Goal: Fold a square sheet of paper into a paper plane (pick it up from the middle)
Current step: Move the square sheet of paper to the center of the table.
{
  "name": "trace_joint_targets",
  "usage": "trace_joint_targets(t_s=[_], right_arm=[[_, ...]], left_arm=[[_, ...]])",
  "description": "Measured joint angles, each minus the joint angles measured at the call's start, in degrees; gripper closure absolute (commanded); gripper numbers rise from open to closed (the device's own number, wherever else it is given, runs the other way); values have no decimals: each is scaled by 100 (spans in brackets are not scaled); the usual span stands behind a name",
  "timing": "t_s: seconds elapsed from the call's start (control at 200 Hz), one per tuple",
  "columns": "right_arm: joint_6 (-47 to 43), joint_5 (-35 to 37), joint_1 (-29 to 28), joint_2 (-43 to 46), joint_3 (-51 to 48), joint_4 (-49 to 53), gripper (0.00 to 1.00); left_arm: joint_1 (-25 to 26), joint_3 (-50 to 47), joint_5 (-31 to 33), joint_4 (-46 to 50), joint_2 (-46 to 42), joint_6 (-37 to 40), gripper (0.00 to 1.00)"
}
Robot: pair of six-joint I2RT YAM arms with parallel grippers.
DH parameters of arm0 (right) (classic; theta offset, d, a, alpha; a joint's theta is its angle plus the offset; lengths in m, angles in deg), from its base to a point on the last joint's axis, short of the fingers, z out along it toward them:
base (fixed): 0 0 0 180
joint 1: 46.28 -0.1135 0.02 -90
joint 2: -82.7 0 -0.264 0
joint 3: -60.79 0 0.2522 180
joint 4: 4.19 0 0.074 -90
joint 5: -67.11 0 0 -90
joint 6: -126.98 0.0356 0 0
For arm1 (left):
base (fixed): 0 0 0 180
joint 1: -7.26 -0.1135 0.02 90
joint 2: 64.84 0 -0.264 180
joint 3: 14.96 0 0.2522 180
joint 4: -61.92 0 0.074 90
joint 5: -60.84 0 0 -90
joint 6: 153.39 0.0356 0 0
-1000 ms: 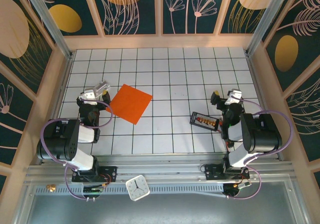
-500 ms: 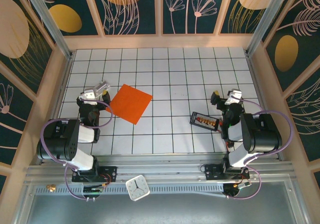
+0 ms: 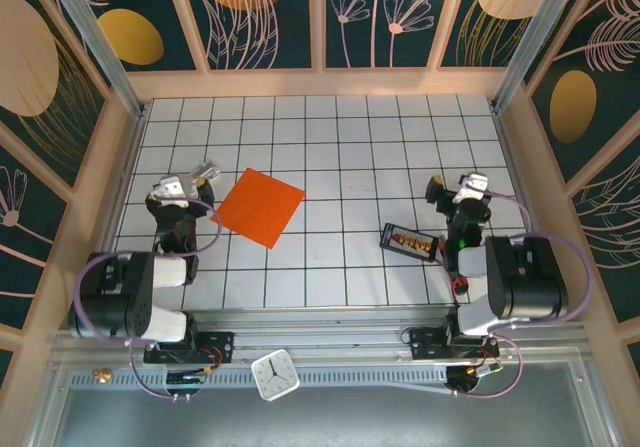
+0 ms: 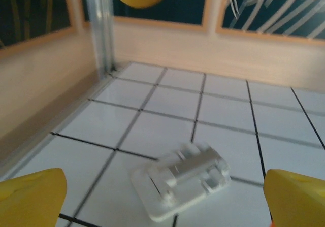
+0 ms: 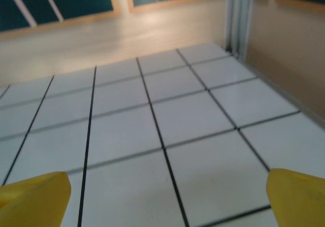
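The square sheet of paper [image 3: 260,207] is bright orange and lies flat and unfolded on the white grid table, turned like a diamond, left of centre. My left gripper [image 3: 184,187] stands just to its left, open, clear of the sheet. In the left wrist view its yellow fingertips [image 4: 31,197] stand wide apart, and the left gripper [image 4: 163,200] holds nothing. My right gripper [image 3: 454,189] is at the right side of the table, far from the sheet. It is open too, and the right gripper [image 5: 166,196] has only bare tiles between its fingertips [image 5: 299,196].
A small silvery-white block [image 4: 180,180] lies on the tiles just ahead of the left gripper, seen from above as the block [image 3: 205,171]. A black tray with red-orange bits [image 3: 408,239] sits left of the right arm. Wooden walls [image 4: 45,85] ring the table. A white clock [image 3: 275,375] rests on the front rail.
Both arms have shifted their pose. The left gripper has swung slightly left, away from the sheet. The right gripper has moved a little farther from its base. The sheet has not moved.
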State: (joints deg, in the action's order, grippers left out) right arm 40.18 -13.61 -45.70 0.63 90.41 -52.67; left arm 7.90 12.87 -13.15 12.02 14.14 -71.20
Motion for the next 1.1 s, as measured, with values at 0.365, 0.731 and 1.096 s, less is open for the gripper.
trace_joint_targets(t_s=[0.365,0.731,1.096], right_arm=[[1541,-17,-901,1408,1681,3462,5],[1928,-566,-2651,909,2159,4824,5],[2011,-643,-2651,721,2234,5134,4]], left_arm=[[824,1770,-262,3541,-737,-2048,3],[1749,3294,-1329,6688,1449,-1952,5],[2378,3504,-1996,6625,1891,-2549,9]])
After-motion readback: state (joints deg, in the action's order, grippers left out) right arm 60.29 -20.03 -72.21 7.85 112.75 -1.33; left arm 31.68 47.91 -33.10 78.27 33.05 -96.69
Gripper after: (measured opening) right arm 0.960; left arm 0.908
